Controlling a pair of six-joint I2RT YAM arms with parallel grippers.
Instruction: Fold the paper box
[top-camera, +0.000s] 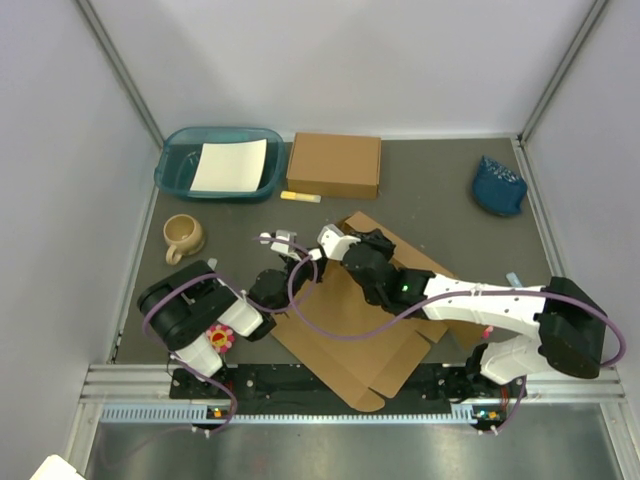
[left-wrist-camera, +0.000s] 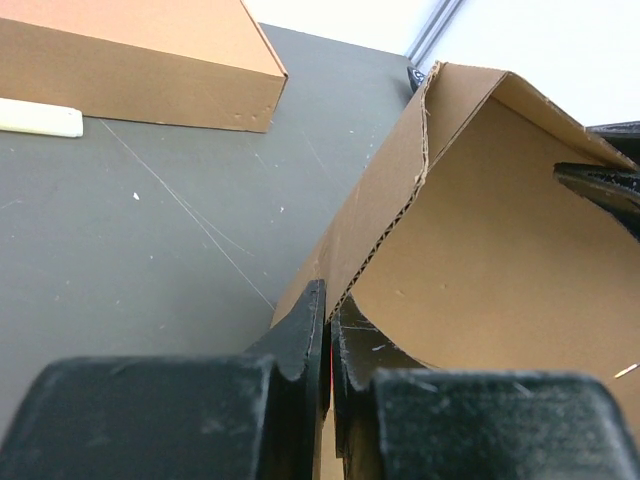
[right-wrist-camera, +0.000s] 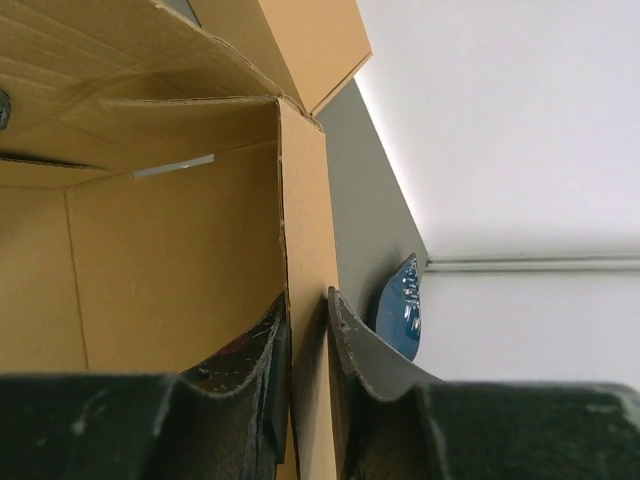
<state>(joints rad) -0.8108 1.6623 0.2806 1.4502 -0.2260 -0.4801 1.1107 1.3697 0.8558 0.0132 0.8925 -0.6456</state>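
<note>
From above, the right arm (top-camera: 480, 300) covers the middle of the paper box (top-camera: 350, 365), and the fingertips of the left end effector (top-camera: 288, 255) are too small to make out. In the left wrist view the twin box (left-wrist-camera: 130, 60) runs off the upper left (as does the pale stick (left-wrist-camera: 40, 117)). In the right wrist view the blue object (right-wrist-camera: 405, 310) sits half behind a finger (right-wrist-camera: 355, 345) of the right end effector (right-wrist-camera: 308, 335).

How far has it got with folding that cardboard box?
Early days. Done: some panels of the paper box stand raised. In hand: the left claw and right claw each pinch a raised panel. To do: most of the sheet lies flat on the table, near flaps unfolded.
</note>
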